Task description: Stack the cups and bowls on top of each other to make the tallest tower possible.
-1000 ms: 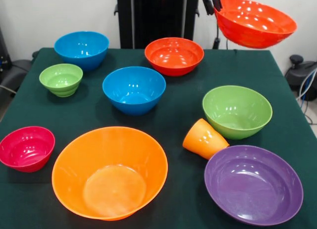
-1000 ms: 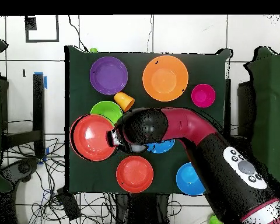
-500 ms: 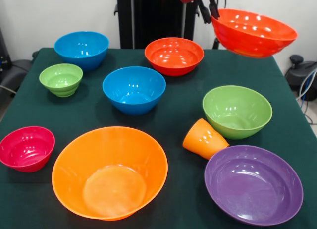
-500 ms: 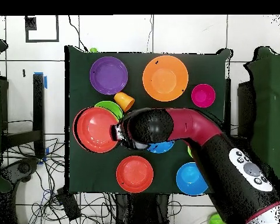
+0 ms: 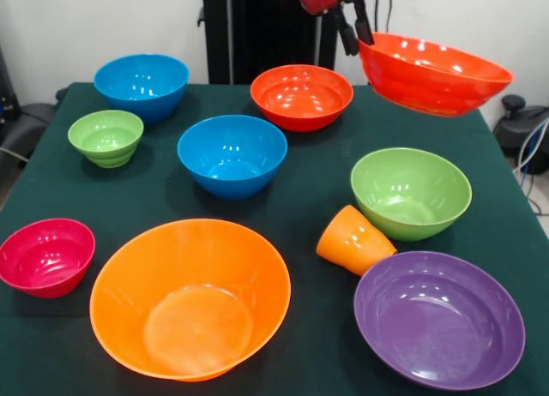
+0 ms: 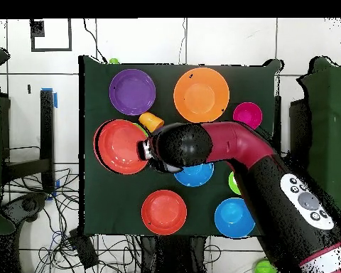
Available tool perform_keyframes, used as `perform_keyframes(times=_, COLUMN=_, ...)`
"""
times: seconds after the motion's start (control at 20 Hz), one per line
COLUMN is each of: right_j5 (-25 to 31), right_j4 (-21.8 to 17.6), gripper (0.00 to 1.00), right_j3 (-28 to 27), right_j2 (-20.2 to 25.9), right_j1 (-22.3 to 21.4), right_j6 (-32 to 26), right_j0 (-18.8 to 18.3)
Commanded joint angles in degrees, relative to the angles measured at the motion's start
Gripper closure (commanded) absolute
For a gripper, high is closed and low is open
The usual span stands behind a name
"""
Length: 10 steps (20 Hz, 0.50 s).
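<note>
My gripper [image 5: 356,34] is shut on the near rim of a red-orange bowl [image 5: 433,72] and holds it tilted in the air at the far right. In the overhead view the held bowl [image 6: 121,146] hangs over most of the large green bowl [image 5: 410,190], with the gripper [image 6: 143,149] at its edge. The small orange cup [image 5: 353,240] lies on its side between the green bowl and the purple bowl [image 5: 437,317]. All the other bowls stand apart on the table; no pile shows.
On the green cloth [image 5: 300,182] stand a second red-orange bowl [image 5: 301,94], two blue bowls [image 5: 141,83] [image 5: 232,153], a small green bowl [image 5: 106,136], a magenta bowl [image 5: 45,255] and a large orange bowl [image 5: 190,297]. My arm [image 6: 230,153] covers part of the middle blue bowl in the overhead view.
The gripper has carried the red-orange bowl away from the robot's side, so that it now hangs over the large green bowl.
</note>
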Motion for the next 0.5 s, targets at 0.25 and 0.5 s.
perform_keyframes(times=0.25, right_j5=11.2, right_j4=-2.7, gripper=1.0, right_j3=-14.9, right_j2=-3.6, right_j1=3.8, right_j6=-3.7, right_j0=6.4)
perform_keyframes(times=0.5, right_j5=9.5, right_j4=-3.3, gripper=0.0, right_j3=-13.7, right_j2=-3.6, right_j1=3.1, right_j6=-3.3, right_j0=6.3)
